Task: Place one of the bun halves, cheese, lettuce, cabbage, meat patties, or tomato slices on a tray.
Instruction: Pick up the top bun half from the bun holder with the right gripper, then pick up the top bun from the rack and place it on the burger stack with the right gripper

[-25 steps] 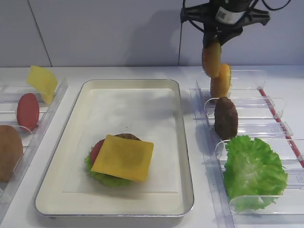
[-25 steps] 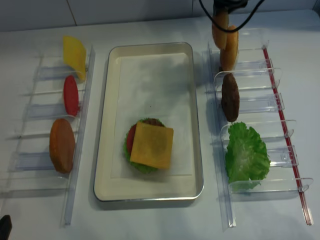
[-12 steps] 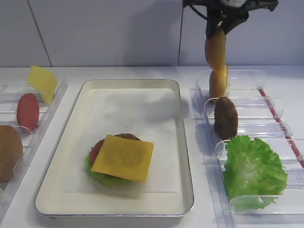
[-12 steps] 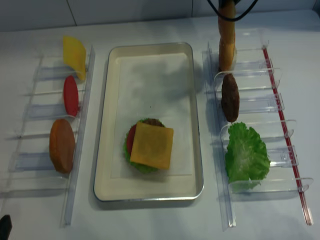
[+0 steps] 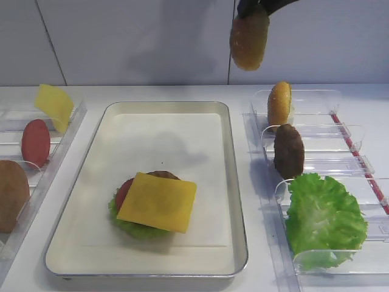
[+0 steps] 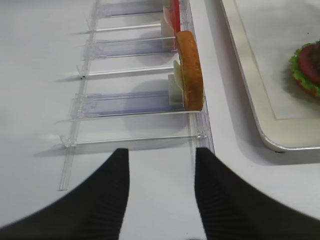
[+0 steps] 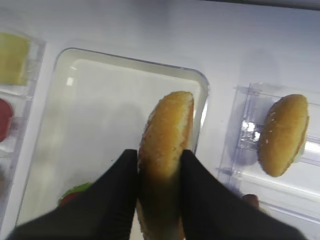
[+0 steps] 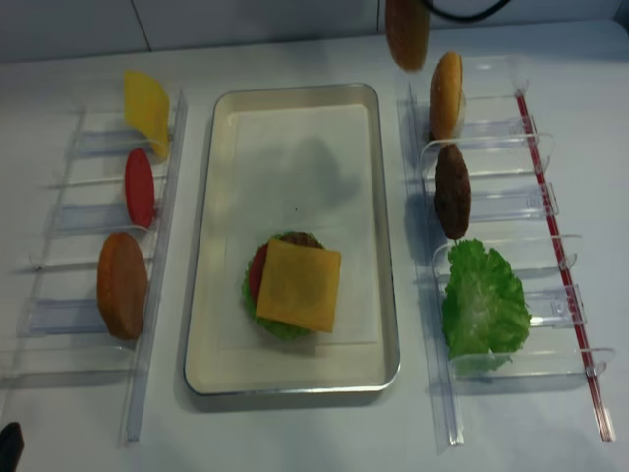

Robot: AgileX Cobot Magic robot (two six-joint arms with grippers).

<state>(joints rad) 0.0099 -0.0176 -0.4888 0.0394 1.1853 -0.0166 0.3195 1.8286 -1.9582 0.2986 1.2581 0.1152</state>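
Right wrist view: the right end effector (image 7: 159, 177) is clamped on a bun half (image 7: 164, 145), its two black fingers (image 7: 117, 195) pressed to the bun's flat faces so the bun stands on edge, seeded rim outward; gripping across the thin dimension probably lets narrow jaws hold a wide disc; bun hangs in the air above the far right end of the tray (image 7: 65, 70), clear of everything below.

Exterior high view: the held bun is high over the gap between the tray's right rim and the right-hand rack (image 5: 316, 161); the end effector itself is mostly cut off by the top edge.

The rack slots keep each ingredient upright and apart, likely so jaws can drop in on either side; a second bun half (image 5: 279, 104) stands in the far slot, a meat patty (image 5: 289, 151) in the next, lettuce (image 5: 325, 220) nearest.

Left-hand rack (image 8: 88, 226): cheese slice (image 8: 145, 110), tomato slice (image 8: 139, 187) and another bun (image 8: 122, 285), all on edge.

On the tray a stack is begun near the front: green leaf under, tomato and patty edges peeking out, square cheese (image 5: 158, 202) on top; judged: the held bun is meant as the cap, needing to be turned flat first.

Left wrist view: left end effector (image 6: 159, 197) has fingers spread, holding nothing, low over the tabletop (image 6: 35, 125) near the left rack.
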